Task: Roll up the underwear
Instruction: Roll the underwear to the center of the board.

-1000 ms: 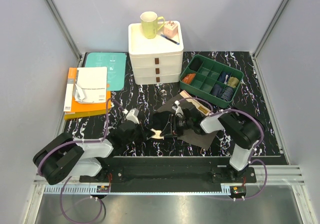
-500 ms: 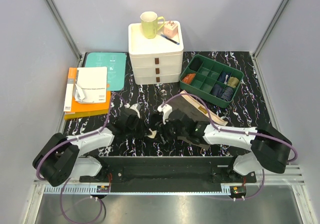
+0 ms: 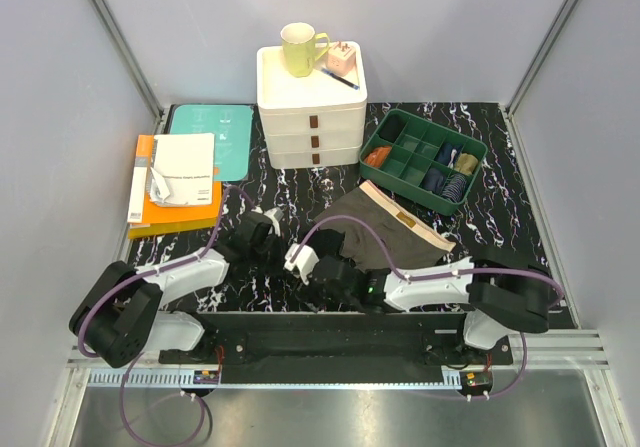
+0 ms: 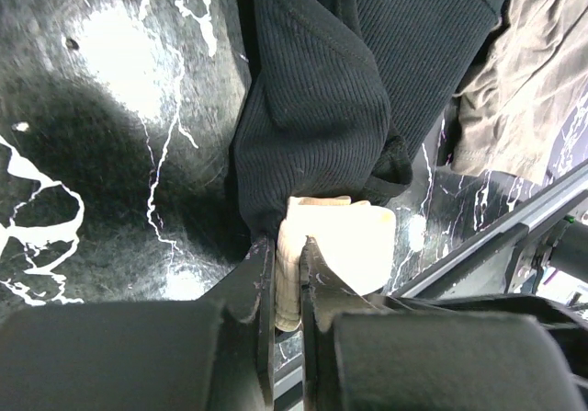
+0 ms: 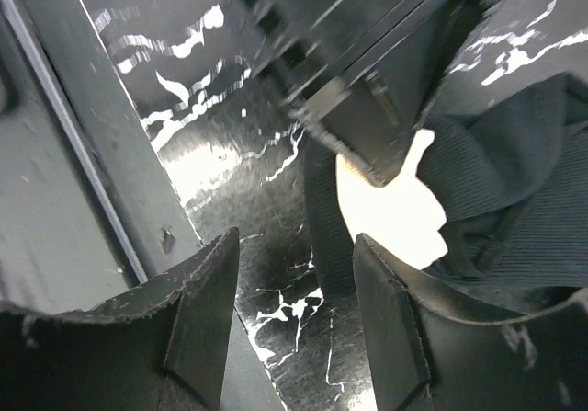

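Observation:
The black underwear is bunched on the marble table. My left gripper is shut on its beige waistband. In the top view the left gripper is at the near middle, with the waistband at its tip. My right gripper is open and empty, low over the table, facing the waistband and black cloth. In the top view the right gripper is just right of the waistband. The olive-brown underwear lies spread behind the right arm and also shows in the left wrist view.
A white drawer unit with a mug stands at the back. A green divided tray with sock bundles is at the back right. Books lie at the left. The table's metal front rail runs close beside my right gripper.
My right arm has stretched low along the front edge and its gripper has moved left, off the olive-brown underwear, which now lies uncovered. My left gripper has shifted slightly with the waistband.

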Robot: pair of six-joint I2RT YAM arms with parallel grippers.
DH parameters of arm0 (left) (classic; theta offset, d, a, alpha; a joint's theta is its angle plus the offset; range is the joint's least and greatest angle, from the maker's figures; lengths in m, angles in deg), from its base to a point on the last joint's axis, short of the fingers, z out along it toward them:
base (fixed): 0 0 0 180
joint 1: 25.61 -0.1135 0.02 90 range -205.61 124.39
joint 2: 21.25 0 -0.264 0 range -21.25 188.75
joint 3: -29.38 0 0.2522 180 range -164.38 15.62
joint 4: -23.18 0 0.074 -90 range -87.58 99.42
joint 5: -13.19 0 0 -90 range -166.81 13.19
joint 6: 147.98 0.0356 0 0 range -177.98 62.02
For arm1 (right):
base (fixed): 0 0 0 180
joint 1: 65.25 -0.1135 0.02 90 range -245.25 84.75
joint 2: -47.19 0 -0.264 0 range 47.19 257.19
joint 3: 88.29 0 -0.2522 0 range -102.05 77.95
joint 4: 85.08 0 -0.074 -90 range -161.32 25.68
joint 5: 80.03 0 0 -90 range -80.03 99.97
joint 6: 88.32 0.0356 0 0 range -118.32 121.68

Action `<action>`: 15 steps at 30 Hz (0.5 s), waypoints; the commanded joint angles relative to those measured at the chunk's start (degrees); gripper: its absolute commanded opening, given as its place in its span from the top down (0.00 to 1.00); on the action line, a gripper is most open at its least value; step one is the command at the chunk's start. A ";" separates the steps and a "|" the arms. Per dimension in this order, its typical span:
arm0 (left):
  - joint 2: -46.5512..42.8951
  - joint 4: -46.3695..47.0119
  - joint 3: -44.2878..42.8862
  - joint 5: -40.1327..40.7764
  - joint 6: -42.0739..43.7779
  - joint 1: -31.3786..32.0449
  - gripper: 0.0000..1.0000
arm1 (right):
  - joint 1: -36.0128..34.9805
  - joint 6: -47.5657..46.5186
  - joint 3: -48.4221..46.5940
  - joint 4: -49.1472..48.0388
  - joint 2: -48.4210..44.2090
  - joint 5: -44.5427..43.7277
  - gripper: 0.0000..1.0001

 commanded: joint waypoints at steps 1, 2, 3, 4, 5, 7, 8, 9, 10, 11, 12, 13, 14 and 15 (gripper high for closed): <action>0.31 -4.22 -1.31 -0.83 1.76 -0.12 0.98 | -1.62 -2.28 -2.38 -3.12 2.94 -4.99 0.41; 0.22 -4.32 -1.40 -0.83 1.76 -0.12 0.98 | -1.71 -2.36 -2.29 -3.38 3.38 -5.34 0.40; 0.22 -4.40 -1.49 -0.91 1.85 -0.20 0.98 | -1.89 -2.28 -2.21 -3.38 4.52 -7.09 0.41; 0.22 -4.58 -1.49 -1.00 2.02 -0.21 0.98 | -1.89 -2.28 -2.29 -3.30 5.14 -7.89 0.41; 0.22 -4.84 -1.58 -1.09 2.11 -0.21 0.98 | -1.89 -2.28 -2.47 -3.12 5.67 -8.68 0.41; 0.40 -5.02 -1.84 -1.09 2.55 -0.12 0.99 | -2.24 -2.28 -2.82 -2.86 7.16 -11.49 0.42; 0.57 -5.11 -1.84 -1.18 2.72 -0.12 0.99 | -2.15 -2.10 -2.91 -2.77 7.95 -12.46 0.42; 0.66 -5.28 -2.02 -1.27 2.90 -0.12 0.99 | -2.24 -2.19 -3.08 -2.16 8.39 -14.03 0.42; 0.75 -5.46 -2.19 -1.35 3.25 -0.12 1.00 | -2.68 -2.01 -3.17 -1.98 8.83 -15.18 0.42; 0.84 -5.46 -2.19 -1.53 3.34 -0.12 1.00 | -2.77 -1.58 -3.09 -1.72 9.62 -17.37 0.43; 0.84 -5.55 -2.45 -1.53 3.52 -0.20 1.00 | -2.94 -1.49 -2.91 -1.71 9.97 -18.26 0.43; 1.10 -5.63 -2.54 -1.53 3.60 -0.12 1.00 | -3.29 -1.31 -2.82 -1.63 10.24 -19.57 0.43; 1.10 -5.63 -2.55 -1.62 3.69 -0.12 1.00 | -3.56 -0.96 -2.47 -1.71 10.76 -22.54 0.43; 1.10 -5.81 -2.81 -1.62 3.87 -0.20 1.00 | -3.65 -0.78 -2.38 -1.80 11.03 -23.88 0.43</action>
